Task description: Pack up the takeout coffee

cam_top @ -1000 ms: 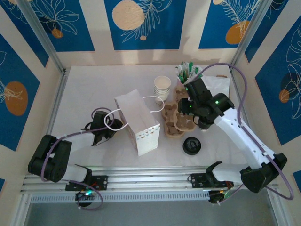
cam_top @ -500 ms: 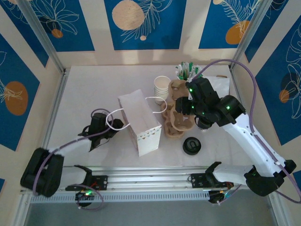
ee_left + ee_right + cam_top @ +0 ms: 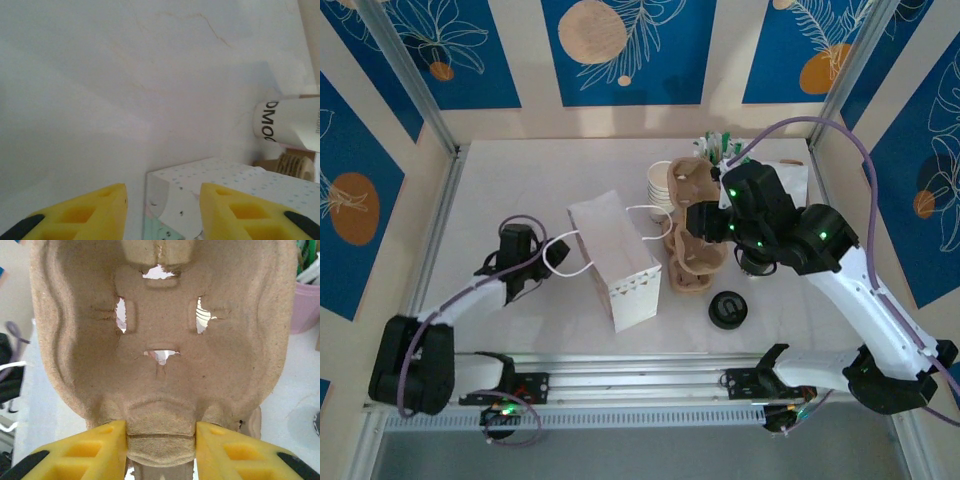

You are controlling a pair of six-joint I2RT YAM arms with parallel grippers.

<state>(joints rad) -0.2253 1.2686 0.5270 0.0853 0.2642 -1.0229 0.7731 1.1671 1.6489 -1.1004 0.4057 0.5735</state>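
A white paper bag point(image 3: 615, 262) stands open at the table's middle, its handles sticking out on both sides. My right gripper point(image 3: 704, 216) is shut on the middle ridge of a brown pulp cup carrier point(image 3: 684, 186), held tilted in the air just right of the bag, above the stack of carriers point(image 3: 698, 268). In the right wrist view the carrier point(image 3: 160, 340) hangs from between the yellow pads point(image 3: 112, 440). My left gripper point(image 3: 516, 246) sits low at the left, close to the bag's left handle point(image 3: 558, 256). Its jaws point(image 3: 162, 194) stand apart with nothing between them, facing the bag's corner point(image 3: 225, 185).
A stack of white paper cups point(image 3: 663, 184) stands behind the bag, lettered where it appears in the left wrist view point(image 3: 287, 122). A pink cup of straws point(image 3: 716, 150) is at the back right. A black lid point(image 3: 728, 309) lies near the front.
The right arm has lifted the carrier off the stack and swung it up and left toward the bag. The left gripper has risen a little beside the bag's handle, its jaws narrowing slightly.
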